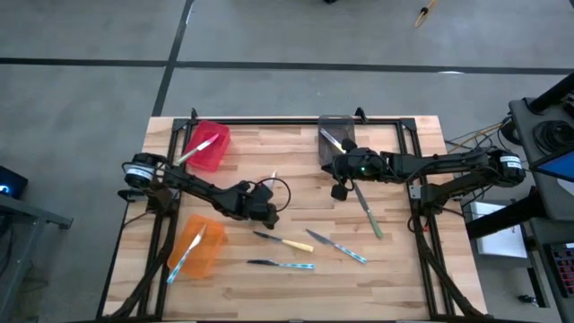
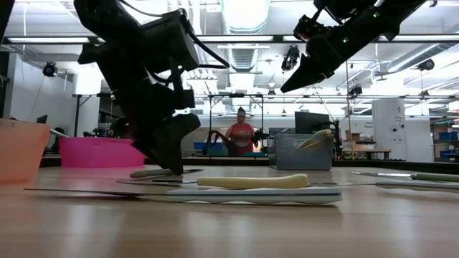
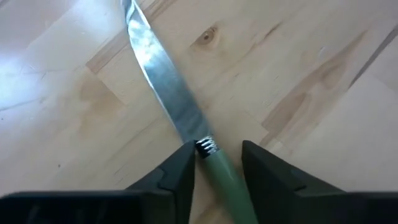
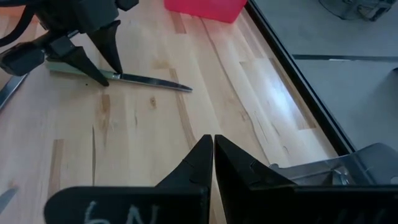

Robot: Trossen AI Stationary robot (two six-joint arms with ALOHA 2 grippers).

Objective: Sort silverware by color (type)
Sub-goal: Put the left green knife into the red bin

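A green-handled knife (image 3: 186, 118) lies flat on the wood, its blade (image 4: 155, 82) pointing toward the far edge of the table. My left gripper (image 3: 217, 162) slants down over it. The open fingers stand on either side of the green handle (image 3: 225, 183), just behind the blade, with the tips (image 2: 172, 166) at the table top. I see no touch. My right gripper (image 4: 213, 155) is shut on nothing and hangs raised near the grey bin. More silverware lies loose: a yellow-handled knife (image 1: 285, 242), two blue-handled knives (image 1: 287, 265) (image 1: 339, 247) and a green-handled knife (image 1: 368, 213).
A red bin (image 1: 208, 148) stands at the far left with a knife in it. An orange bin (image 1: 197, 249) at the near left holds a blue-handled knife. A grey bin (image 1: 336, 135) stands at the far middle. A person stands in the room behind the table.
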